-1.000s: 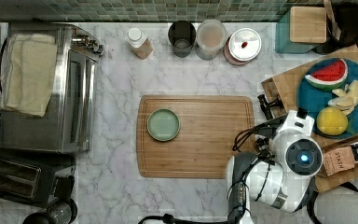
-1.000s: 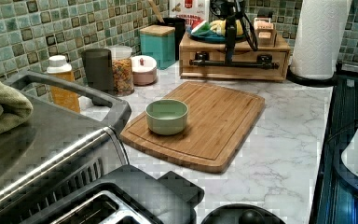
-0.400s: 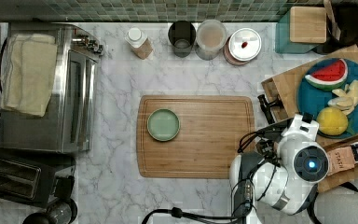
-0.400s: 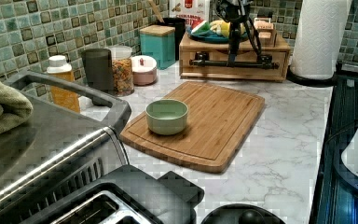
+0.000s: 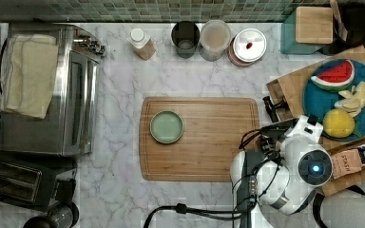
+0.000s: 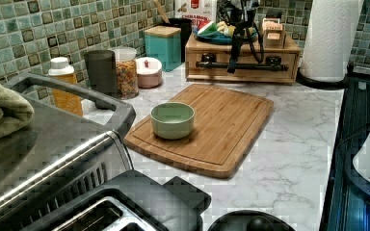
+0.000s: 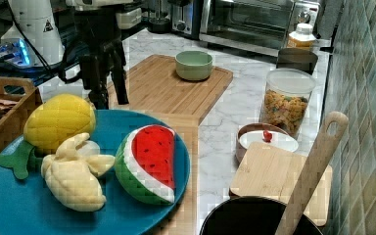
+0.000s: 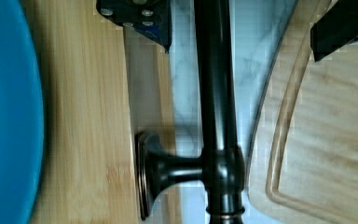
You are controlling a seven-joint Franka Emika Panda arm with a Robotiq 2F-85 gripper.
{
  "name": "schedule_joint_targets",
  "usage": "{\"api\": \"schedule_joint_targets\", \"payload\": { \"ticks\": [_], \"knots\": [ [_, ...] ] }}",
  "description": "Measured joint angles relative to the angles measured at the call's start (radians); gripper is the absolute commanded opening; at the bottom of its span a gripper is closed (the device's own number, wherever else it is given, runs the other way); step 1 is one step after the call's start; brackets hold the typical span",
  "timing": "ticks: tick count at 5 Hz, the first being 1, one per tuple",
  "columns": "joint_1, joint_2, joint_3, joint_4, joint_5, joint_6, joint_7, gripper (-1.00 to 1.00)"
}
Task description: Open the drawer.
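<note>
Looking down in the top view: arm bulk parked at the top view's lower right, gripper [image 5: 272, 134] reaching toward the wooden stand [image 5: 290, 88] under the blue plate [image 5: 328, 102], just past the cutting board [image 5: 199, 137] edge. Handle [image 5: 269, 107] poking out dark from the stand's front, just beside the fingers.

Seen from the left view: drawer [image 6: 243, 65] at the far end of the counter, front closed flush or nearly so, long black bar running horizontally across it. Gripper [image 6: 234, 57] descending from above, dark fingers reaching down over the bar left of its middle. Arm posed steeply downward.

From the right view: gripper [image 7: 108, 90] hanging vertical just beyond the plate, two fingers well spread.

In the wrist view: bar [image 8: 216, 93] lying lengthwise between two fingertips [image 8: 142, 16], clear gaps both sides, jaws spread and gripping nothing. One mounting post [image 8: 168, 170] joining bar to drawer front [image 8: 98, 116]. Closing across the bar, then pulling away from the stand, looks like the next call.
</note>
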Motion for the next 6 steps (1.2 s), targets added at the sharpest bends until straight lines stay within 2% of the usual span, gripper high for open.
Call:
{"api": "schedule_joint_targets", "payload": {
  "ticks": [2, 4, 6],
  "knots": [
    [0.005, 0.102, 0.009, 0.010, -0.014, 0.013, -0.036, 1.00],
    [0.005, 0.098, 0.005, 0.016, -0.149, -0.026, -0.036, 1.00],
    [0.002, 0.122, 0.034, 0.115, -0.141, -0.255, -0.052, 1.00]
  ]
}}
